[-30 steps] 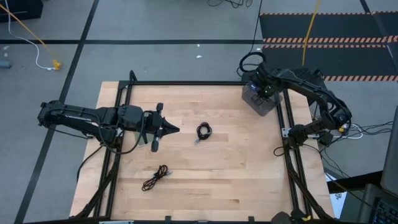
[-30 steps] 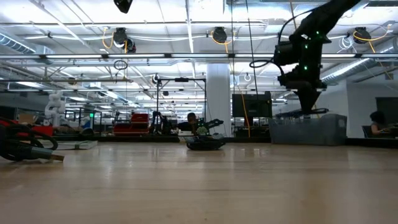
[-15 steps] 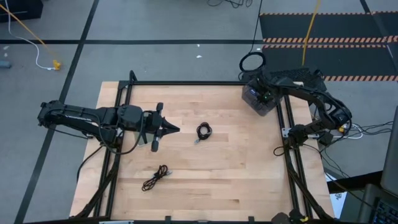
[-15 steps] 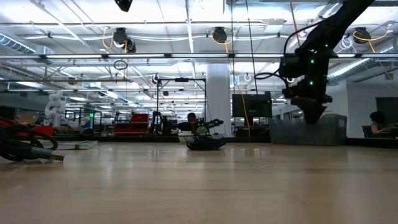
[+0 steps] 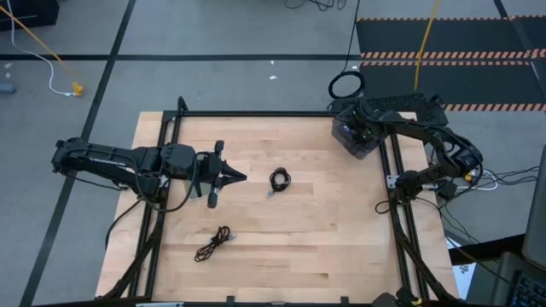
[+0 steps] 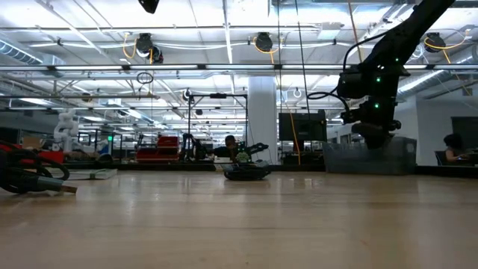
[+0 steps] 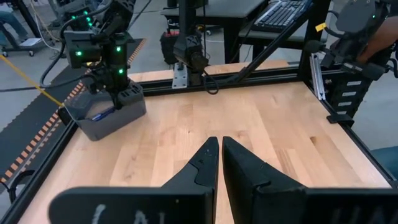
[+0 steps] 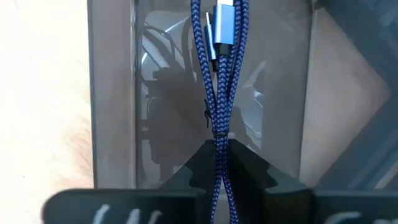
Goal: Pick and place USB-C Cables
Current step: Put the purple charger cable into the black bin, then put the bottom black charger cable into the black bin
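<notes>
My right gripper (image 8: 219, 163) is clamped on the blue-purple braided USB-C cable (image 8: 217, 93). The cable is doubled into a narrow bundle whose strands run side by side, crossing between my fingertips (image 8: 198, 163). Its long axis runs straight out from the pincer, pointing into the container beyond. A metallic blue connector shell lies against the strands at the far end. The weave is a fine herringbone, matte.

The cable hangs inside the grey translucent plastic bin (image 8: 112, 93), which has straight walls and a smooth, cloudy floor. In the high view this bin (image 5: 357, 141) sits at the table's far right corner, with my right gripper (image 5: 362, 130) directly over it. In the low view the gripper (image 6: 371, 134) hangs at the bin's rim (image 6: 396, 155).

My left gripper (image 7: 220, 158) hovers over the left half of the light wooden table (image 5: 324, 239), its two dark wedge-shaped fingers pressed nearly together with nothing between them. In the high view it (image 5: 232, 176) points toward the table's centre.

Just beyond it lies a black USB-C cable coiled into a small round bundle (image 5: 279, 180), flat on the wood. A second black USB-C cable in a loose elongated bundle (image 5: 213, 245) lies nearer the front edge, its long axis diagonal. Both are well apart from the bin.
</notes>
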Robot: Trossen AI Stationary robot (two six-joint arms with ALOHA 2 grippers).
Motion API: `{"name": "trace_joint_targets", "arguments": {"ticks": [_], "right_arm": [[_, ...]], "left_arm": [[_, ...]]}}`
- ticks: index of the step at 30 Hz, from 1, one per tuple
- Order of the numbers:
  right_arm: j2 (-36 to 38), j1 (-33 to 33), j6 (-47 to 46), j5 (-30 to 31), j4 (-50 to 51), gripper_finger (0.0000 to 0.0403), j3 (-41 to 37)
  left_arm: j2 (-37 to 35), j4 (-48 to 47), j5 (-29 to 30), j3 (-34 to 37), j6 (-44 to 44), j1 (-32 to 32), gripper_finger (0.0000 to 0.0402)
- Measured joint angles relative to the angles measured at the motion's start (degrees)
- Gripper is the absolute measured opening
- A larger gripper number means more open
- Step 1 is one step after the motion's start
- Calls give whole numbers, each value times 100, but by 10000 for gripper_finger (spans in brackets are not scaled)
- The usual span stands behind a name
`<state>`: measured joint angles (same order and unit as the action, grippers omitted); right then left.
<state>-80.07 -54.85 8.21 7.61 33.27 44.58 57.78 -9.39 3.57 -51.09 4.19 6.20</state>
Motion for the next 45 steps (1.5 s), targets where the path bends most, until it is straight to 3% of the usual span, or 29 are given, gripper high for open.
{"name": "trace_joint_targets", "arguments": {"ticks": [10,16,19,29,36,45], "right_arm": [[21,27,-168,13,230,119,200],[692,402,-481,-6,794,141,492],[1288,727,-743,-14,956,141,492],[2905,2389,-2012,-19,1218,139,494],[3040,3633,-2381,-6,1028,139,494],[3042,4513,-1757,-39,-2,139,494]], "left_arm": [[0,-2,0,0,4,0,26],[0,133,312,-2,-160,14,26],[-2,134,623,-2,-437,43,26],[-2,-70,776,-7,-751,316,26],[-2,-1389,1208,-360,-1532,658,26],[56,-2648,1468,-542,-3258,1386,26]]}}
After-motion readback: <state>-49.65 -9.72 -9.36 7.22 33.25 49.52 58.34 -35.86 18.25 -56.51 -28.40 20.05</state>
